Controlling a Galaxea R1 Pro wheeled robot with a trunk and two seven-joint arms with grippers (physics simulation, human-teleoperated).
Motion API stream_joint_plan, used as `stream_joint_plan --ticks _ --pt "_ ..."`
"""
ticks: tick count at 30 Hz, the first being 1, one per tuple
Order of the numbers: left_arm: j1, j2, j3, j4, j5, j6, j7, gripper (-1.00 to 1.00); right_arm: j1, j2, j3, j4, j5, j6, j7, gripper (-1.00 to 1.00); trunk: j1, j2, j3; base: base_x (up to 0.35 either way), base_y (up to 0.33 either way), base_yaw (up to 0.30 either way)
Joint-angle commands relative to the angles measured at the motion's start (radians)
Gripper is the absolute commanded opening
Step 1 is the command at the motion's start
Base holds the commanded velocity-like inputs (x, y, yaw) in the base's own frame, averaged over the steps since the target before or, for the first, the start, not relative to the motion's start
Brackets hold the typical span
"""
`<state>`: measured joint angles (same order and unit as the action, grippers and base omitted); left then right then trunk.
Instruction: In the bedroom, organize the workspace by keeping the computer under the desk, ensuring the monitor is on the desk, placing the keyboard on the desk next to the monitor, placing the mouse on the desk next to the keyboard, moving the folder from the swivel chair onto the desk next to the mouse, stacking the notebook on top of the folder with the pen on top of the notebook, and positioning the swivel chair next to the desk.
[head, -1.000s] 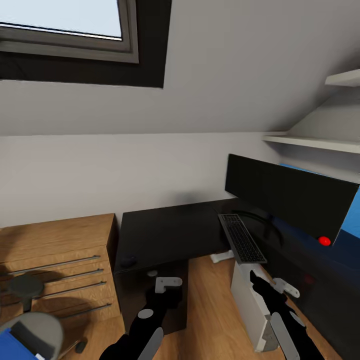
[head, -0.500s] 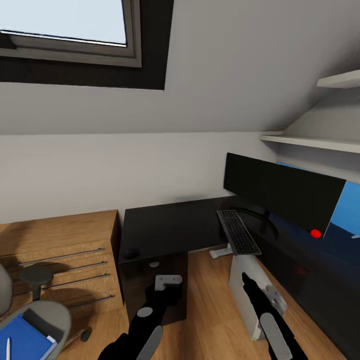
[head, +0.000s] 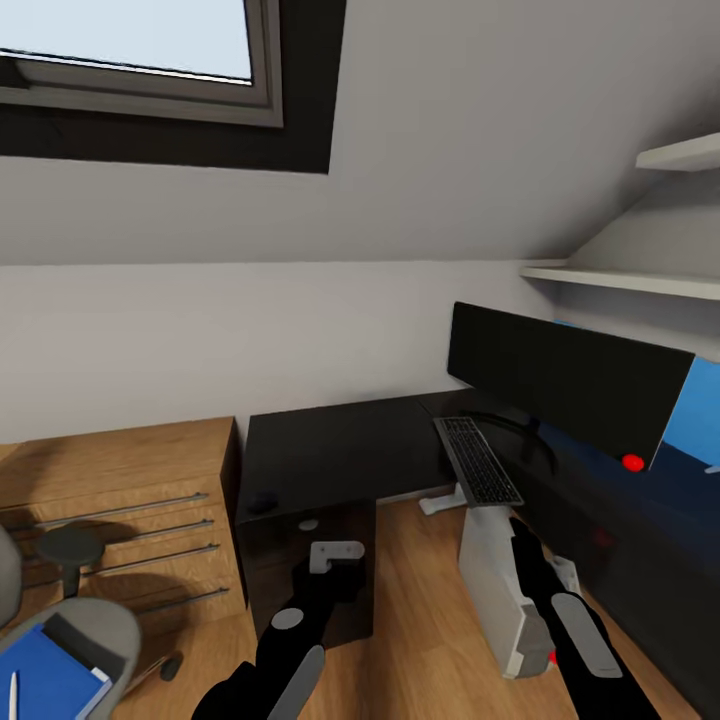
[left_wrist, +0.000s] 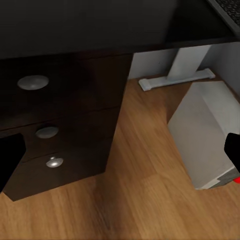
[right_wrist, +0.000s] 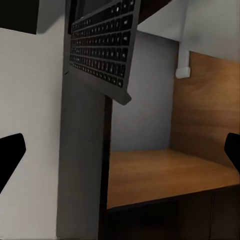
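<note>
- Since a second ago: head camera has drawn back and tipped down a bit, so chair and folder show more; right arm has swung up in front of the tower.
- swivel chair (head: 75, 625) at far left, grey seat partly cut off, well apart from the desk.
- folder (head: 45, 680) lies on the chair seat, blue, with the pen (head: 14, 693) lying on it near the frame edge.
- wooden drawer cabinet (head: 120, 510) stands against the wall, just beside the desk's left end.
- left gripper (head: 335, 553) hangs in front of the black drawer unit (left_wrist: 60, 135); fingers at the wrist view's edges, spread wide, holding nothing.
- mouse (head: 263, 503) sits on the desk (head: 340, 450) near its front left corner.
- keyboard (head: 478, 462) lies on the desk, one end sticking out past the front edge, in front of the monitor.
- computer (head: 495, 590) stands on the floor under the desk, below the keyboard.
- right gripper (head: 522, 530) is over the computer; jaws wide apart, empty.
- monitor (head: 560, 380) stands on the desk's right wing, red dot at lower corner.
</note>
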<state>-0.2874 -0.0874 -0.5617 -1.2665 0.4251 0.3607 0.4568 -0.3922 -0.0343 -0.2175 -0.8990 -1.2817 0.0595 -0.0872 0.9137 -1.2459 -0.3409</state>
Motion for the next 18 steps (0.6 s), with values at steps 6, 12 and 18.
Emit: stream_joint_plan --ticks 6,12,18 --pt "-0.001 0.001 -0.003 -0.014 0.009 0.001 0.06 1.0 -0.001 0.003 0.0 -0.003 0.011 0.005 -0.005 1.0 0.023 -0.043 -0.02 0.0 0.0 0.0" --pt "0.032 0.006 -0.004 -0.082 0.01 0.003 0.113 1.0 0.001 0.002 0.0 -0.016 0.014 0.006 0.015 1.0 0.046 -0.085 -0.039 0.0 0.0 0.0" --pt "0.047 0.007 -0.006 -0.102 0.011 0.004 0.118 1.0 0.002 0.004 0.0 -0.018 0.013 0.007 0.135 1.0 0.069 -0.127 -0.058 0.0 0.0 0.0"
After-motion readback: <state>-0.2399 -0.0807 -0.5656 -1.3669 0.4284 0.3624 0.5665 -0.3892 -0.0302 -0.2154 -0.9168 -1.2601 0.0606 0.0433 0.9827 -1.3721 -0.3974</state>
